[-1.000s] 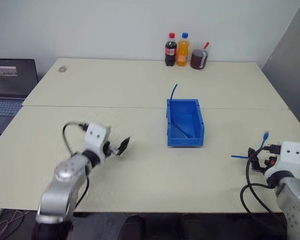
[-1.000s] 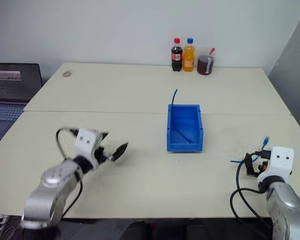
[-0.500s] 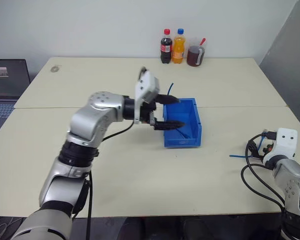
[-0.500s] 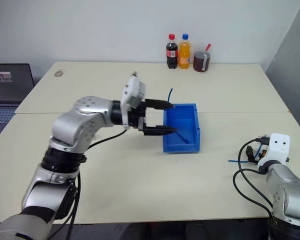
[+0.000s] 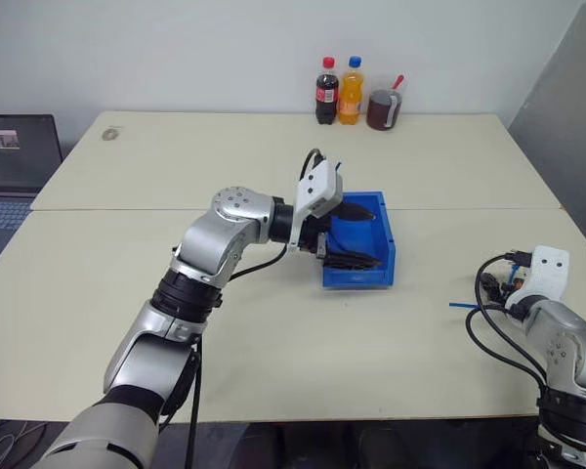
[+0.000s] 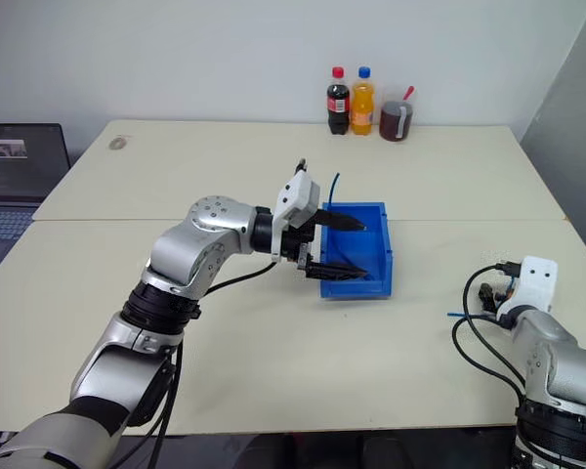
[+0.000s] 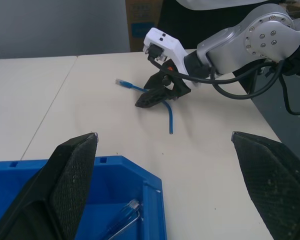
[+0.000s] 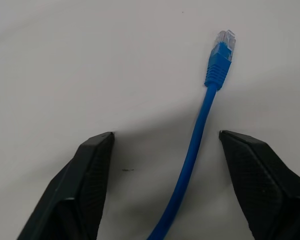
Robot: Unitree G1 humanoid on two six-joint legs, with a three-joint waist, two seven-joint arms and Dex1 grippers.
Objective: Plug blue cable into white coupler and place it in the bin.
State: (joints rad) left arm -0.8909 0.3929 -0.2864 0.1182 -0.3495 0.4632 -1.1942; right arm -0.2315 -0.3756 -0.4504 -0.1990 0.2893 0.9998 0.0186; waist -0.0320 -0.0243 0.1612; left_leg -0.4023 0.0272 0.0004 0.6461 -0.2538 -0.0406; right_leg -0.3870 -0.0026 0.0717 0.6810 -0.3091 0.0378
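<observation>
The light-blue cable (image 8: 192,150) lies on the table at the right edge, its plug (image 8: 219,56) pointing away from my right gripper (image 8: 166,134). That gripper is open, one finger on each side of the cable and neither touching it. The left wrist view shows the same right gripper (image 7: 152,97) low over the cable (image 7: 169,117). My left gripper (image 6: 359,248) is open and holds nothing. It reaches sideways over the bright blue bin (image 6: 356,286) at mid table. The white coupler is out of view.
A thin darker blue cable (image 6: 334,186) sticks out of the bin's back and runs inside the bin, ending in a clear plug (image 7: 132,204). Two bottles (image 5: 338,90) and a dark cup (image 5: 382,109) stand at the far edge. A laptop (image 5: 15,156) sits at the left.
My left arm has swung from the table's left front across to the bin, gripper still open. The right gripper has edged forward along the cable. The head view has shifted a little.
</observation>
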